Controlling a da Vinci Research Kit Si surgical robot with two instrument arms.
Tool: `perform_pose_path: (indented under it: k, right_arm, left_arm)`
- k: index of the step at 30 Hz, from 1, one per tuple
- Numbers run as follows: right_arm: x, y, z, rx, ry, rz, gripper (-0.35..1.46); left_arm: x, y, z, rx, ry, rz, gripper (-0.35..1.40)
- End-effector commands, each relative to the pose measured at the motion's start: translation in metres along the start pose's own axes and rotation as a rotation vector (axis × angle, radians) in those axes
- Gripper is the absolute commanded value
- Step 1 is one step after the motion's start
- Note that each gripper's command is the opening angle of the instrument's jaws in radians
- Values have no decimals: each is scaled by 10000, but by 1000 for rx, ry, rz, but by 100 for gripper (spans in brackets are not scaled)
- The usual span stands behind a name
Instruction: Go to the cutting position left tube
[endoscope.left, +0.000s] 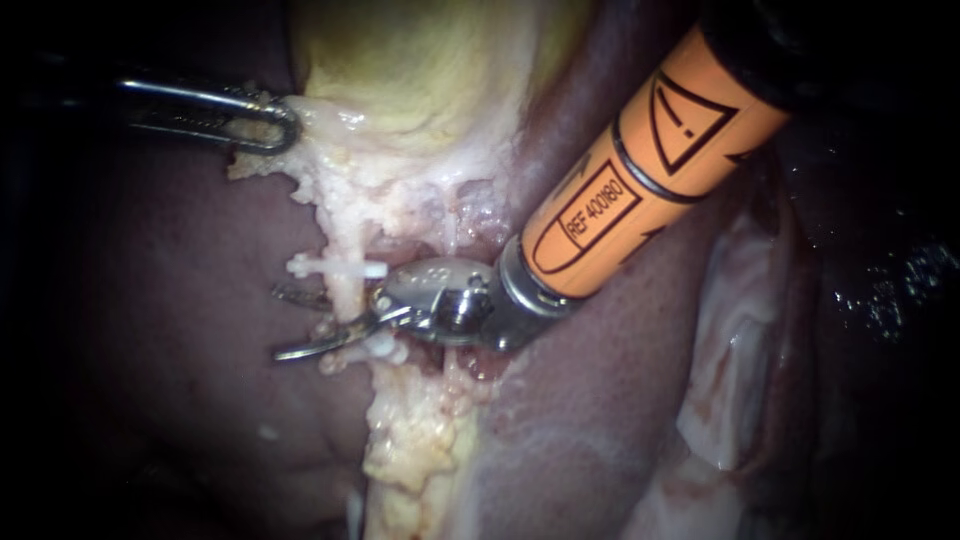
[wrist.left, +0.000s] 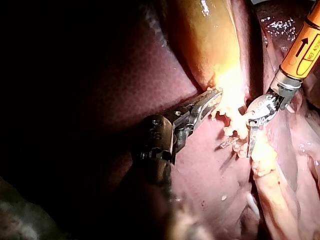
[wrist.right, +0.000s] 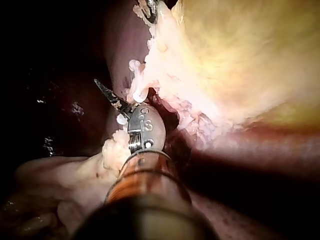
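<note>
My left instrument (endoscope.left: 262, 122) has its jaws closed on the pale fringe of the gallbladder (endoscope.left: 420, 70), apparently to hold the left tube (endoscope.left: 345, 240) taut and clear of the liver (endoscope.left: 180, 400). My right instrument (endoscope.left: 290, 322), entering from upper right, straddles that tube with jaws apart just below a white clip (endoscope.left: 335, 267), gripping nothing. I cannot tell whether a jaw already touches the tube.
</note>
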Motion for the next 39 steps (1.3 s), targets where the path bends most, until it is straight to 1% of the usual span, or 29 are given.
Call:
perform_pose_path:
  k: [1,3,5,8,12,16,20,23,26,39]
  right_arm:
    - [4,-1,-2,3,7,2,125]
    - [9,-2,-5,4,15,5,125]
    - [14,-3,-8,9,31,13,125]
    - [20,-9,-12,14,35,22,128]
    - [28,-23,-19,21,36,24,131]
    - [38,-40,-21,60,32,32,131]
    - [41,-54,-19,93,30,37,131]
    - [43,-61,-17,118,26,47,131]
    - [44,-64,-16,142,28,58,131]
    - [43,-62,-16,138,29,61,130]
  left_arm:
    - [0,0,0,0,0,0,-35]
    - [0,0,0,1,0,0,-35]
    - [0,0,0,1,0,0,-35]
    - [0,0,0,1,0,0,-35]
    - [0,-1,-1,1,0,0,-35]
    - [0,-1,-1,1,0,0,-35]
    - [-1,-1,-2,0,0,0,-35]
    - [-1,-1,-2,0,0,0,-35]
    - [-1,-1,-2,0,0,0,-35]
    - [0,-2,-2,1,0,-1,-35]
